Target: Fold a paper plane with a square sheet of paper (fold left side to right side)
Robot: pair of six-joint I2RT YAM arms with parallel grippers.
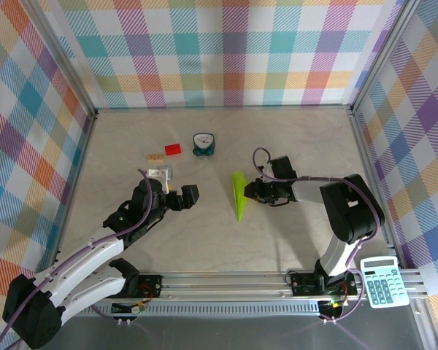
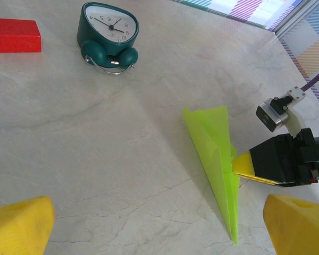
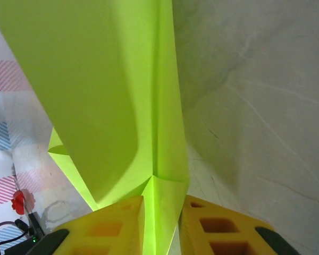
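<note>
On the counter (image 1: pixel 299 138), mid-right, the plane (image 1: pixel 238 195) is lying nose toward the near edge. The right fingers (image 3: pixel 223 228) are straddling its keel from the right; clamping or not, I cannot tell. The left fingers (image 2: pixel 21 226) are gaping well to its left.

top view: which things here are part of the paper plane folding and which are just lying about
For the job:
- paper plane, between the right gripper's fingers
- left gripper, open, off to its side

Lying about:
- teal clock
- red block
- small tan piece
- silvery item
- calculator, near right corner
</note>
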